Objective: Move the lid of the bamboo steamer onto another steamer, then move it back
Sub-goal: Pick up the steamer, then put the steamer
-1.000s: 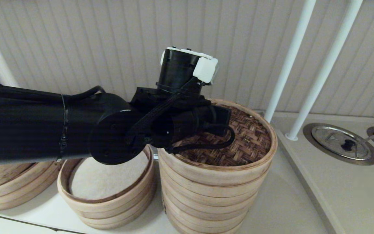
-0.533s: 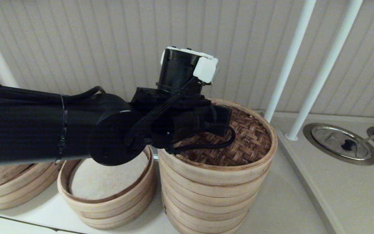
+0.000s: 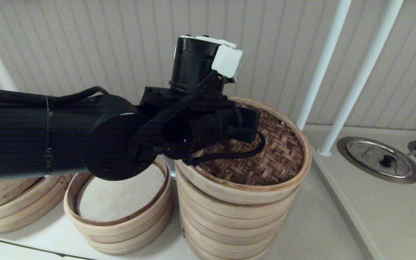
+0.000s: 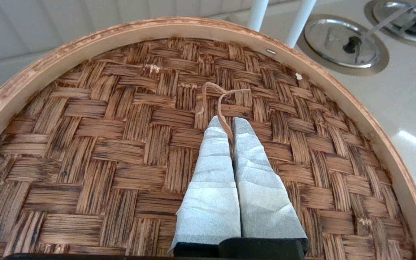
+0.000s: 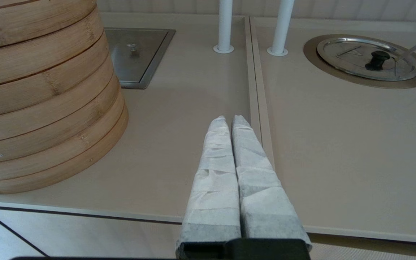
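Bamboo steamer lid (image 3: pixel 265 159), one only, sits woven side up atop the tallest steamer stack (image 3: pixel 229 220), slightly tilted, at the counter (image 3: pixel 392 216) middle. Three steamer stacks show in all. The left claw (image 4: pixel 229 124) is pinched tight on the lid's thin bamboo loop handle (image 4: pixel 222 95). The right claw (image 5: pixel 228 122) hangs closed and empty over the counter's front edge.

— That lid (image 3: pixel 265 159): what colour?
— Dark brown herringbone weave, pale wooden rim.
— And the stack (image 3: pixel 229 224) beneath?
— Pale bamboo rings. At nine o'clock, a steamer (image 3: pixel 121 213) with white cloth.
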`<state>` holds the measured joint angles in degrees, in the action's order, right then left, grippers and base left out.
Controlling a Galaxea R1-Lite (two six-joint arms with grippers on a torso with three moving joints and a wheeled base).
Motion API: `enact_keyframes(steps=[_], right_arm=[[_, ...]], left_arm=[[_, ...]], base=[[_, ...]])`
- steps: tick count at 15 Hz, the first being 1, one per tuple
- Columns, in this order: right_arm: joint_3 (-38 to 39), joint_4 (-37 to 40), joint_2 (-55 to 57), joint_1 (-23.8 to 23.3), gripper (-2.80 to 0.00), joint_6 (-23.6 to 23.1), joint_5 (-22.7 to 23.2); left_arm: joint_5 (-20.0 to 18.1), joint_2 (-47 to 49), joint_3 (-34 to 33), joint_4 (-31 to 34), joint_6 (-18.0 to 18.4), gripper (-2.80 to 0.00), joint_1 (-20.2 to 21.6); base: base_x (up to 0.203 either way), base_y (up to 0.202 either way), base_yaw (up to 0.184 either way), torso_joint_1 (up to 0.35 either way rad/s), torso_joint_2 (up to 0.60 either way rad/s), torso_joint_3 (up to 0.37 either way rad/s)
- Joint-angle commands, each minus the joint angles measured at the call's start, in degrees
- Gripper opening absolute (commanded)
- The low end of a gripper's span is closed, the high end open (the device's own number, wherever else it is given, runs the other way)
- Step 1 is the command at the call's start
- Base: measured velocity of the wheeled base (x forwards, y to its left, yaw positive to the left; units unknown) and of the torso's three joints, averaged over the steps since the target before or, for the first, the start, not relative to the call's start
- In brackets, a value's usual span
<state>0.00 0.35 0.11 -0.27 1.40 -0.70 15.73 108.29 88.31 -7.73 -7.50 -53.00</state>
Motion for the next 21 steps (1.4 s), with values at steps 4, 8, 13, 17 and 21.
enact_keyframes(steps=[4, 8, 13, 17, 21], right_arm=[[0.09, 0.00, 0.07, 0.00, -2.80, 0.00, 0.00], [0.09, 0.00, 0.07, 0.00, -2.80, 0.00, 0.00], [0.09, 0.00, 0.07, 0.00, -2.80, 0.00, 0.00], [0.09, 0.00, 0.07, 0.00, -2.80, 0.00, 0.00], [0.09, 0.00, 0.07, 0.00, -2.80, 0.00, 0.00]], left_arm=[[0.18, -1.90, 1.03, 0.49, 0.03, -2.80, 0.01], [0.23, -3.48, 0.61, 0.70, 0.03, -2.80, 0.02], [0.27, -8.01, -0.77, 2.81, 0.03, -2.80, 1.85], [0.08, -12.82, -5.52, 2.56, -0.05, -2.80, 5.22], [-2.76, -21.61, -14.12, 2.21, -0.11, -2.80, 14.42]], base=[[0.000, 0.000, 0.000, 0.000, 0.00, 0.000], [0.000, 0.000, 0.000, 0.000, 0.00, 0.000], [0.000, 0.000, 0.000, 0.000, 0.00, 0.000], [0.000, 0.000, 0.000, 0.000, 0.00, 0.000], [0.000, 0.000, 0.000, 0.000, 0.00, 0.000]])
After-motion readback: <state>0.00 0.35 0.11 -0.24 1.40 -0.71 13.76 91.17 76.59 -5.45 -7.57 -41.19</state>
